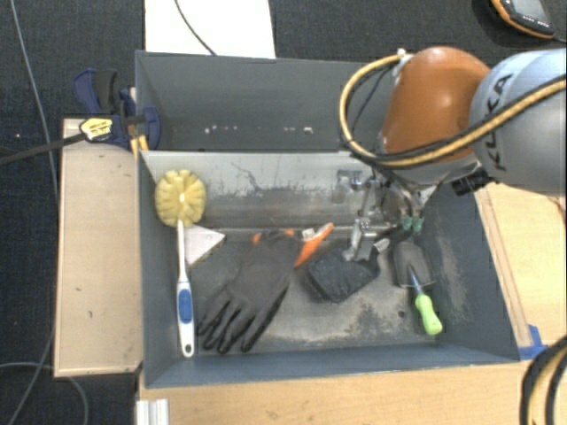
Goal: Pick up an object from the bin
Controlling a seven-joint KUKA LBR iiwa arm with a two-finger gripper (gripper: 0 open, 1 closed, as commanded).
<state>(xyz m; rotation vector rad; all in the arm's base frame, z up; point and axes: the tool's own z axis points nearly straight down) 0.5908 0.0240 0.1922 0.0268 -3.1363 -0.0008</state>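
Quickly, left to right across the bin point(266, 104): a brush point(182, 264) with a yellow head and a white, blue-gripped handle is laid along the left wall, a white scrap point(202, 242) just beside it. A black glove point(248, 295) is spread palm-down left of centre, with an orange piece point(312, 242) seen at its cuff. Next, a dark grey pad point(337, 280) is found on the floor right of centre, and the gripper point(365, 244) is poised at its upper right edge. Whether the gripper is open or closed cannot be told, and nothing is seen held in it. The pad is judged light, soft and compressible, not fragile and not slippery. It would best be pinched across its raised, thicker edge, where a firm squeeze is tolerated. Further right, a small trowel point(416, 286) with a green handle is laid near the pad. "KUKA" can be read on the arm point(523, 122). No other writing can be made out.
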